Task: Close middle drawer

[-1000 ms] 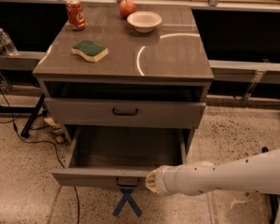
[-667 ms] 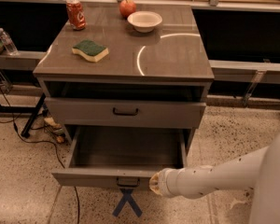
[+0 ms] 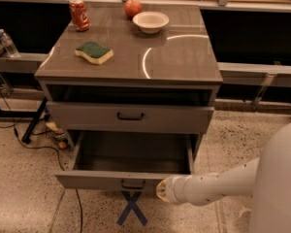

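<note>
The middle drawer (image 3: 106, 179) is pulled out of the grey cabinet, and its plain grey box inside is bare. Its flat front carries a small black bar handle (image 3: 133, 183). The top drawer (image 3: 87, 116) above it stands pushed in. The lowest drawer is hidden under the open one. My gripper (image 3: 161, 190) is at the end of the white arm, right against the right part of the middle drawer's front, just right of the handle.
The cabinet top (image 3: 184, 57) holds a green and yellow sponge (image 3: 93, 52), a red can (image 3: 79, 13), a white bowl (image 3: 151, 21) and a red apple (image 3: 132, 7). A blue X (image 3: 132, 208) marks the floor below the drawer. Cables (image 3: 63, 164) lie at the left.
The arm's end has sunk slightly along the drawer front. More of my white body shows at the lower right. The middle drawer has moved in slightly.
</note>
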Available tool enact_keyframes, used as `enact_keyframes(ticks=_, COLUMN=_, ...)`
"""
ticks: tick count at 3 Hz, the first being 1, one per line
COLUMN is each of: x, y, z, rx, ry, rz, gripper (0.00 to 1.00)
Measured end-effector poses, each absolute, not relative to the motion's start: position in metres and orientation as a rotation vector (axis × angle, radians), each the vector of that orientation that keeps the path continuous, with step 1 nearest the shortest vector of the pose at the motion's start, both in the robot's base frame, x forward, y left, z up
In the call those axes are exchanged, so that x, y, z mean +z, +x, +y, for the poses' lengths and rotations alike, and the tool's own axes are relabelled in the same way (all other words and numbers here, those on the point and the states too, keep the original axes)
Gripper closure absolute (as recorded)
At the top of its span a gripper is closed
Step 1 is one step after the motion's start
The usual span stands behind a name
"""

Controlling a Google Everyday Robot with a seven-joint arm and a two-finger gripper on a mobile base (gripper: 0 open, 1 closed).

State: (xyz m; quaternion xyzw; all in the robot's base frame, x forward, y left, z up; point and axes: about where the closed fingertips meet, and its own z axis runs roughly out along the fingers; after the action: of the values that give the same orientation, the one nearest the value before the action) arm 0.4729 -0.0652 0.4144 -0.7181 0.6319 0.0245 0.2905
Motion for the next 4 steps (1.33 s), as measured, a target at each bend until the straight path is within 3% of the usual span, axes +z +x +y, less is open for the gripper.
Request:
enact_keyframes(ticks=2, x=0.415, y=0.512, z=-0.048, rx=0.027, ry=-1.917, rz=1.6, gripper=1.0)
enact_keyframes(ticks=3, x=0.432, y=0.56, z=-0.01, rx=-0.005, ry=-1.905, rz=1.458, gripper=1.0)
enact_keyframes(ticks=4, x=0.432, y=0.56, z=-0.01, rx=-0.005, ry=-1.905, rz=1.458, gripper=1.0)
